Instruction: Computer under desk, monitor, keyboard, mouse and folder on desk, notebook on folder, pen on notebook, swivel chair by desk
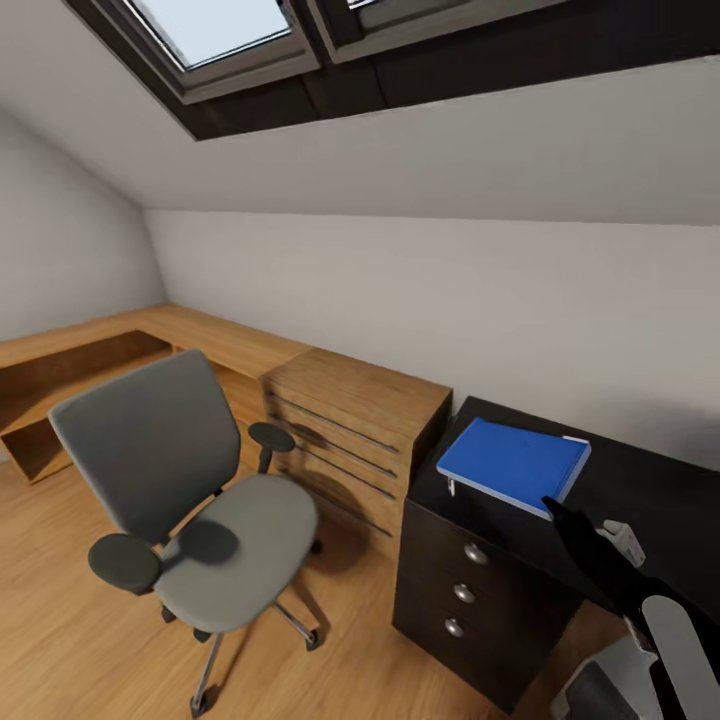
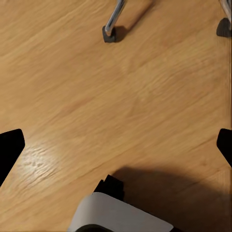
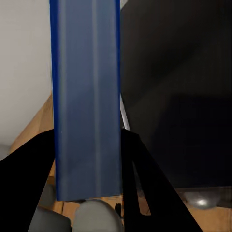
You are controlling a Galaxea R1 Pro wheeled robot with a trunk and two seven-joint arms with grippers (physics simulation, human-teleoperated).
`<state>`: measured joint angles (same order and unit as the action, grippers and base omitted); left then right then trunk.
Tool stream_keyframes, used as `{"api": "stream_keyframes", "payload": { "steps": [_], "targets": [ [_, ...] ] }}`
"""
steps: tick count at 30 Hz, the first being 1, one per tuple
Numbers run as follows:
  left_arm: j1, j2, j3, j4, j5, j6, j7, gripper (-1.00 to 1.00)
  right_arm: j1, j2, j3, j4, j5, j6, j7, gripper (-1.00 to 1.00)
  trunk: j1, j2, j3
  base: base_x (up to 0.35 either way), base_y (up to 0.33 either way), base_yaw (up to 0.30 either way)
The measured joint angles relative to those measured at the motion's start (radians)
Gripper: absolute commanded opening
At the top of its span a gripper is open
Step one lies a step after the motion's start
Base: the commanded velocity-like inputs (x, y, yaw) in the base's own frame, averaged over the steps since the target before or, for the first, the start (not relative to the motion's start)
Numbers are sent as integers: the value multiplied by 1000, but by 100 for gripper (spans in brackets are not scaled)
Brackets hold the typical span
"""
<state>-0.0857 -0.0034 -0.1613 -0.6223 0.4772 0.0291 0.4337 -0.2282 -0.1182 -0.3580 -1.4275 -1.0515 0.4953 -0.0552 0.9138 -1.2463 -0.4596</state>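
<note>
The blue folder point(image 1: 513, 463) is held in the air over the left end of the black desk point(image 1: 650, 480), above its three-drawer unit point(image 1: 465, 590). My right gripper point(image 1: 560, 512) reaches in from the lower right and is shut on the folder's near edge. In the right wrist view the folder point(image 3: 87, 96) runs between the two black fingers point(image 3: 145, 183), with the desk top point(image 3: 179, 96) beside it. The grey swivel chair point(image 1: 190, 480) stands on the floor left of the desk, its seat bare. My left gripper point(image 2: 116, 145) hangs open over the wooden floor.
A light wooden drawer chest point(image 1: 350, 430) stands between chair and desk, and a low wooden bench point(image 1: 100, 350) runs along the left wall. A silver-grey case point(image 1: 600, 685), perhaps the computer, shows under the desk. Chair casters point(image 2: 109, 34) sit near my left gripper. The ceiling slopes low.
</note>
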Motion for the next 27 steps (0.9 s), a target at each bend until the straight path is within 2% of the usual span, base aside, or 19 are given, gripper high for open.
{"api": "stream_keyframes", "payload": {
  "steps": [15,20,27],
  "targets": [
    [0,-1,-2,11,-4,-2,0,100,0,1,1,-2,0,0,0,-100,0,0,5,0,0,-299],
    [0,-3,-1,11,-51,-3,1,100,0,0,1,-1,0,0,0,-100,0,0,6,0,0,-299],
    [0,-3,0,11,-68,-4,0,100,0,0,0,-1,1,0,0,-100,0,0,9,0,0,-299]
  ]
}}
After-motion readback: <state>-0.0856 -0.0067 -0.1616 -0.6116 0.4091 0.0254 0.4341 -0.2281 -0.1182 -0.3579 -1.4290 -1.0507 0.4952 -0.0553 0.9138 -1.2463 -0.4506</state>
